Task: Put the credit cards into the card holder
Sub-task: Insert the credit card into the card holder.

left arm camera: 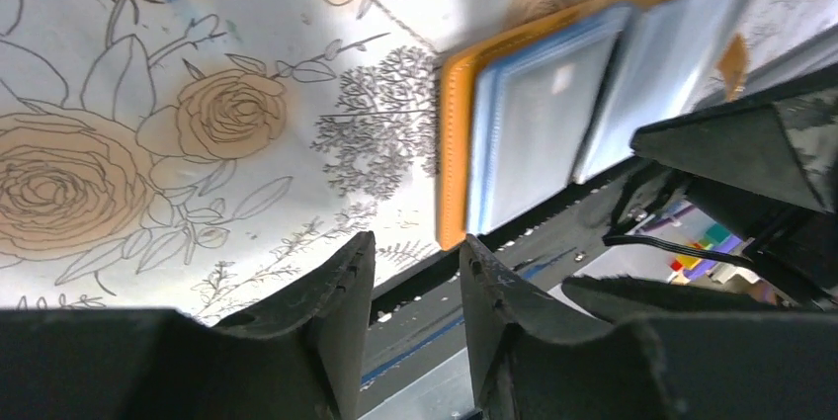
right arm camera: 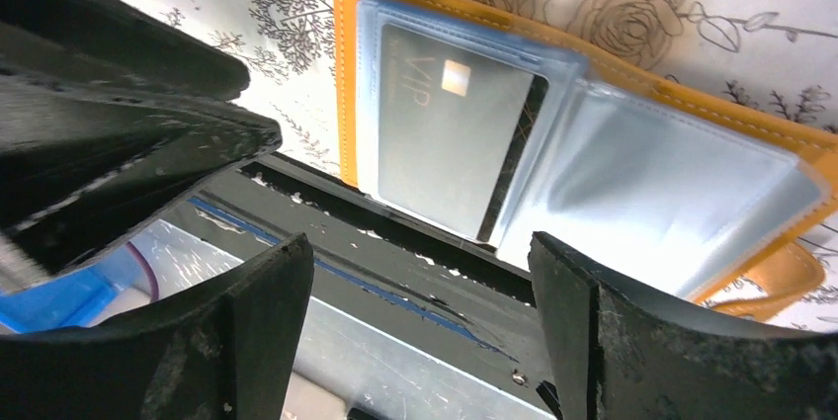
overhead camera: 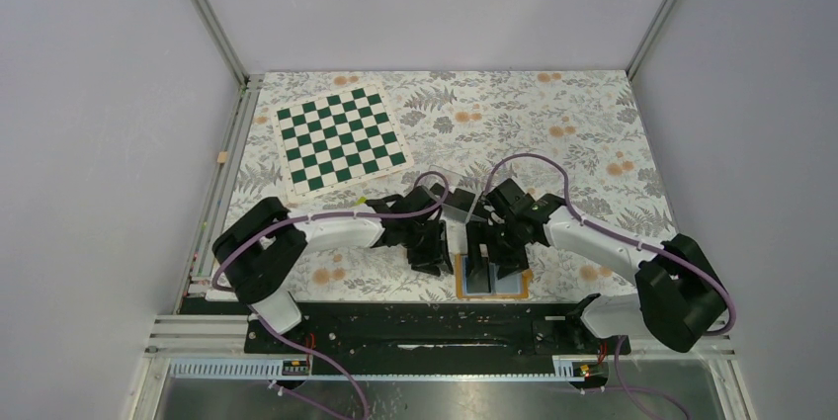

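Quick count for you: one wallet point(right arm camera: 345, 94), several cards point(right arm camera: 450, 143) that I can actually see, two grippers, one chessboard mat point(overhead camera: 340, 139). There are more cards behind the grippers, and the arms are partly hiding them in the top view.

The wallet lies open flat on the floral cloth point(overhead camera: 593, 124), right at the near edge of the table beside the black rail point(overhead camera: 415, 326), orange cover down and pale blue pockets up. One card sits inside the left pocket, behind the clear plastic. You can read "VIP" on it, and there's a small chip next to that. Any other print on it is too blurry to make out. The right-hand pockets look glossy, so I can't tell what's in them.

Your left gripper point(left arm camera: 415, 242) hangs just off the wallet's left side, with its jaws a little apart and nothing between them. Your right gripper point(right arm camera: 417, 247) is over the wallet with its jaws spread wide, also gripping nothing. The two grippers are close together, nearly touching, above the wallet
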{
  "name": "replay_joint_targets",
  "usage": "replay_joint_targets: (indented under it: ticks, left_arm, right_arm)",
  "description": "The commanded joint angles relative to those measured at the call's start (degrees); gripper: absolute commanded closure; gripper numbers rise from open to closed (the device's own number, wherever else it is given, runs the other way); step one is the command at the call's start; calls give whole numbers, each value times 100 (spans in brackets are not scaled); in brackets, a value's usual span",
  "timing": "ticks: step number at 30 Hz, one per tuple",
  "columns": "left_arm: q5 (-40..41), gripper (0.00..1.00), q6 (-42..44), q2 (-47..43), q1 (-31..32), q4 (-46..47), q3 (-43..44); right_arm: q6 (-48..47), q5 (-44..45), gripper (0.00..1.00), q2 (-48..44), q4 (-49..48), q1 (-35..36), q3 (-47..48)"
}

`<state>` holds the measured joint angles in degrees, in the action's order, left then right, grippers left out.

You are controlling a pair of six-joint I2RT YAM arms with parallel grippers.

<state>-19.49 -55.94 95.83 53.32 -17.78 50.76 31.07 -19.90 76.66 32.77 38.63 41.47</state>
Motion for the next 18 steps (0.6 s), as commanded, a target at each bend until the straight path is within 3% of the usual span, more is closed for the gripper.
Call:
replay_joint_targets:
  ticks: [1, 5, 7, 13, 18]
  left_arm:
    - [-94, 62, -188, -434, -31, 598, -96]
    - [-620, 62, -712, -352, -29, 1687, -354]
    - [-735, 63, -886, -214, -24, 2114, -401]
    - [-701, 64, -939, 197, -7, 2317, -307]
    - [-717, 64, -930, 506, -5, 2447, -260]
  right_arm:
    - [-141, 362, 15, -229, 386, 41, 129]
    - [-96, 584, 26, -286, 394, 35, -31]
    - [-36, 603, 37, -253, 334, 27, -131]
    - [111, 613, 64, -45, 85, -25, -420]
    - [75, 706, 74, 194, 51, -31, -486]
